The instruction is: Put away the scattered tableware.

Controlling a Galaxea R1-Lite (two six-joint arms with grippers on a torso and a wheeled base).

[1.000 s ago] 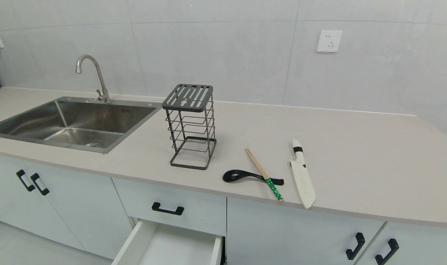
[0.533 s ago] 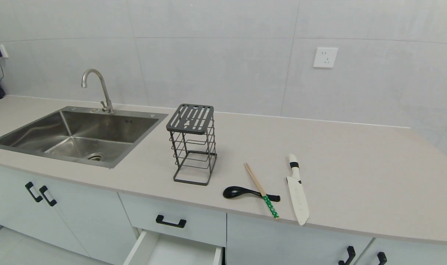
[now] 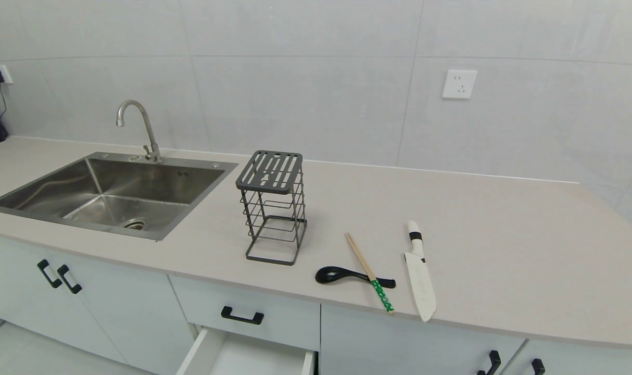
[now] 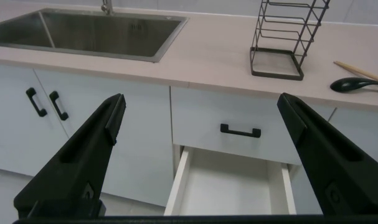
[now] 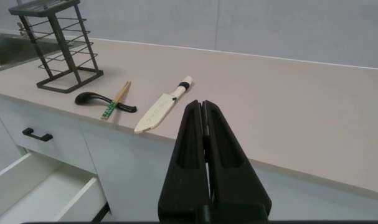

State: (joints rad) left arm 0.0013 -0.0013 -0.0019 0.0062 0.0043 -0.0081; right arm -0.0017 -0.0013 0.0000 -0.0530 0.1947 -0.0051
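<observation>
Knife, chopsticks and spoon lie at bench front edge, near rack; chopsticks cross spoon handle; left jaws wide apart, right jaws closed, both empty; advised: open right jaws, lift chopsticks first, take knife by handle; drawer open below.

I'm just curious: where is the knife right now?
In the head view, the knife lies on the counter near its front edge, just right of the chopsticks.
</observation>
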